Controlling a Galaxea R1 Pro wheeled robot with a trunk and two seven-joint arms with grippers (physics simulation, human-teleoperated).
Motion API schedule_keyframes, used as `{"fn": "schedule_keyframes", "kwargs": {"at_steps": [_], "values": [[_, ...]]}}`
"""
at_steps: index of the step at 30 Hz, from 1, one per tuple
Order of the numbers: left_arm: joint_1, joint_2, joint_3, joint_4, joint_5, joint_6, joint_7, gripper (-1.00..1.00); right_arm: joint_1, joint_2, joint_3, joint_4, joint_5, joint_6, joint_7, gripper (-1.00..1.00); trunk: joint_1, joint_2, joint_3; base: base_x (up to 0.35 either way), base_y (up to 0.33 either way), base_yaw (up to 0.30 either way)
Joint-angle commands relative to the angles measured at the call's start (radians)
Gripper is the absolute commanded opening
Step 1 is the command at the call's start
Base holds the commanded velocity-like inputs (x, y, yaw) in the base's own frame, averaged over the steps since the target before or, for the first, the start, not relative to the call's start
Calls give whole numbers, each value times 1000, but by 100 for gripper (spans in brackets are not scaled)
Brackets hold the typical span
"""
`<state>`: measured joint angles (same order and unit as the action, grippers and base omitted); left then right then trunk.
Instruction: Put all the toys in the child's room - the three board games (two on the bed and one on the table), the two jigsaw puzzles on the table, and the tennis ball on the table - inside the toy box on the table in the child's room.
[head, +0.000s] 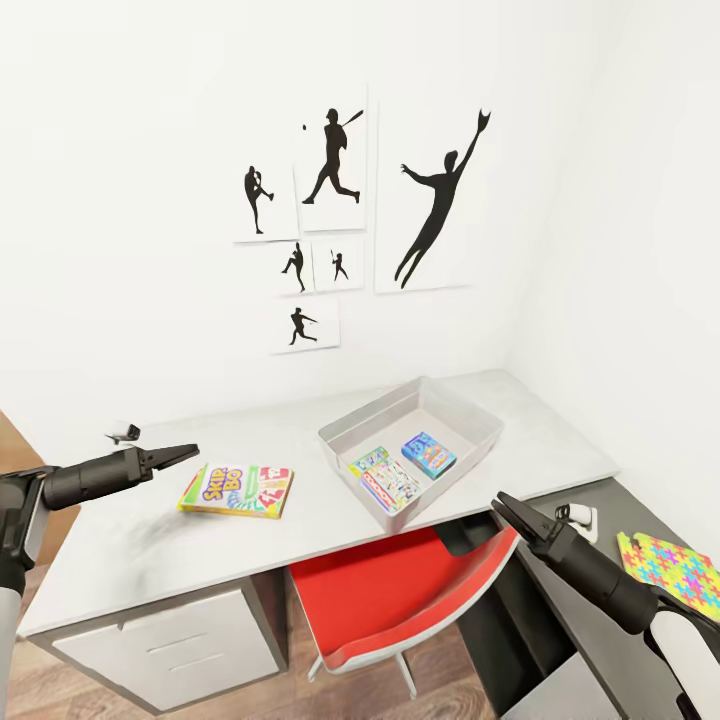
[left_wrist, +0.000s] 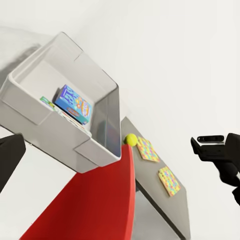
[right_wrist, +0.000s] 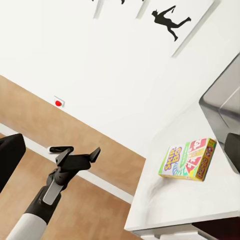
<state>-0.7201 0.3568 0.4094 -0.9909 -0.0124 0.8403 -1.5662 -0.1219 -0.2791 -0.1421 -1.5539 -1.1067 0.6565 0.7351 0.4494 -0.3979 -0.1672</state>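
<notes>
The light grey toy box (head: 345, 440) stands on the pale table (head: 150, 555). Two board games lie inside it, a blue one (head: 428, 454) and a flatter one (head: 386, 479). A yellow-green-red board game (head: 237, 490) lies on the table left of the box. My left gripper (head: 192, 452) hovers open just left of that game, holding nothing. My right gripper (head: 500, 503) hangs open off the table's front edge, below the box. The left wrist view shows the toy box (left_wrist: 55, 127), the tennis ball (left_wrist: 131, 139) and two jigsaw puzzles (left_wrist: 148, 149) (left_wrist: 169, 180) on the dark lower section.
A red chair (head: 400, 590) is tucked under the table between my arms. A small white camera (head: 125, 432) sits on my left gripper, another (head: 578, 518) on my right. One puzzle (head: 672, 570) lies beside my right arm. White walls close the corner.
</notes>
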Motion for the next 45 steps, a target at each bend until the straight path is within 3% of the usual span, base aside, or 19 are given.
{"fn": "schedule_keyframes", "kwargs": {"at_steps": [1, 12, 30, 45], "values": [[-1, 0, 2, 0, 0, 7, -5, 100, -1, 0, -1, 0, -5, 7, -1, 100, 1, -2, -2, -9, 0, 0], [-1, -2, 4, 0, -4, 1, -5, 100, -1, 1, -1, 0, -5, 6, -5, 100, 1, -2, 0, -25, 18, -31], [-1, -2, 5, 0, -4, 1, -5, 100, -1, 1, 0, 0, -5, 5, -7, 100, 1, -2, 2, -189, 205, -15], [-1, -2, 5, 0, -4, 1, -5, 100, -1, 1, 1, 0, -5, 5, -8, 100, 1, -2, 2, -94, 198, 240]]}}
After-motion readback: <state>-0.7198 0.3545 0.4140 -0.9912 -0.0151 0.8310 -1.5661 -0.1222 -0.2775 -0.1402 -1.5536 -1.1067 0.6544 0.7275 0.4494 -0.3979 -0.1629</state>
